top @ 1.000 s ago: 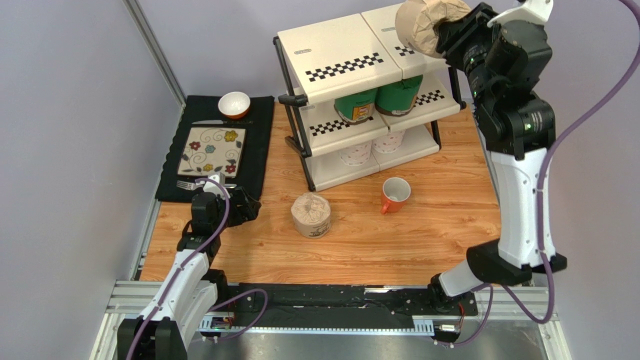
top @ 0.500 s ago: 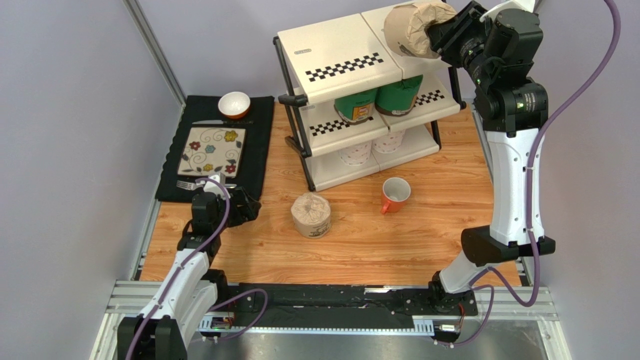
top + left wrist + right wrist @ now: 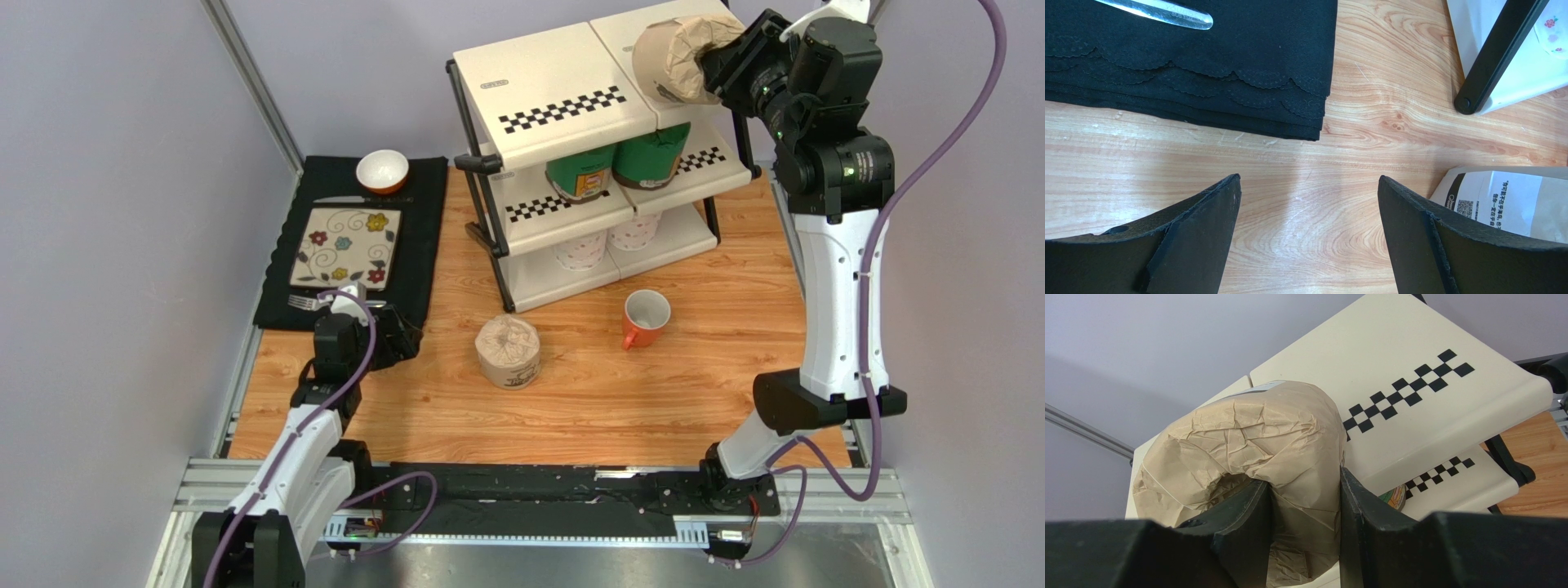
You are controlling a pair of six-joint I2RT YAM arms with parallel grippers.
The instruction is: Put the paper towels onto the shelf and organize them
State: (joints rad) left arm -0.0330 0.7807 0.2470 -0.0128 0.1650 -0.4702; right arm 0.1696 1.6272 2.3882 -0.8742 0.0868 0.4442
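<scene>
high up, right claw (image 3: 721,59) pinches brown roll (image 3: 672,58) over shelf (image 3: 558,92).

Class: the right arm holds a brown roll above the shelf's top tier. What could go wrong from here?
1. The right gripper pinches only the crumpled wall of the brown roll, so it might slip.
2. The roll hangs tilted above the shelf; let go like this, it could roll off the top tier.

The right arm (image 3: 840,282) rises tall along the right edge, its pincer (image 3: 1303,478) at upper right clamped onto the brown roll (image 3: 1247,435). The left arm (image 3: 301,429) lies low at lower left, its pincer (image 3: 1309,179) spread wide.
</scene>
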